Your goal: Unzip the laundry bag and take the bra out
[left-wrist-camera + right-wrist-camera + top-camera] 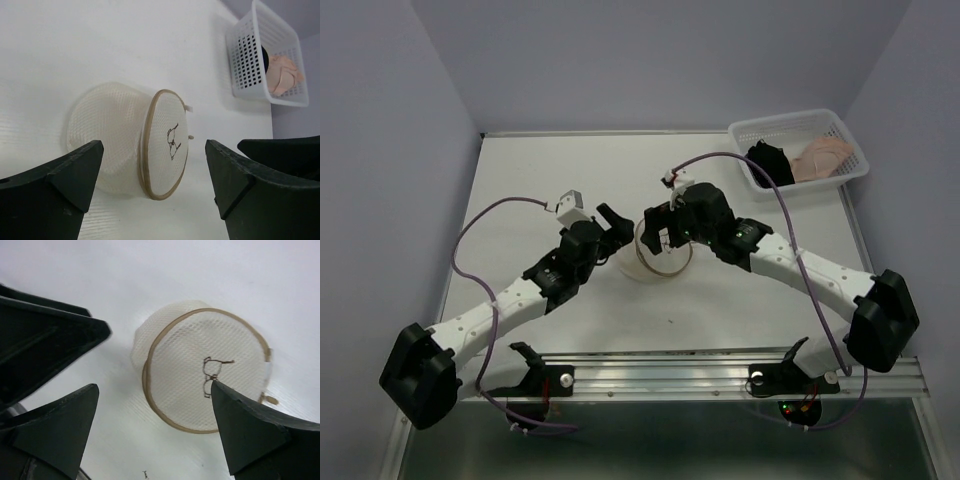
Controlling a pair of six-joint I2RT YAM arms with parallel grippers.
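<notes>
Your left gripper (152,147) stands released, its dark fingers (60,185) spread wide and grasping nothing. Your right gripper (155,387) is likewise spread wide and empty. The laundry bag (660,258) lies near the middle of the white table (540,180), tipped on its side, with its tan ring rim and flat mesh face toward both wrist cameras and a small dark mark on that face. In the overhead view, the left gripper sits at the bag's 10 o'clock and the right gripper hangs over its 12 o'clock edge. A white plastic basket (785,119) at the bag's 2 o'clock, well apart, holds a dark garment (767,160) and a peach garment (820,158).
</notes>
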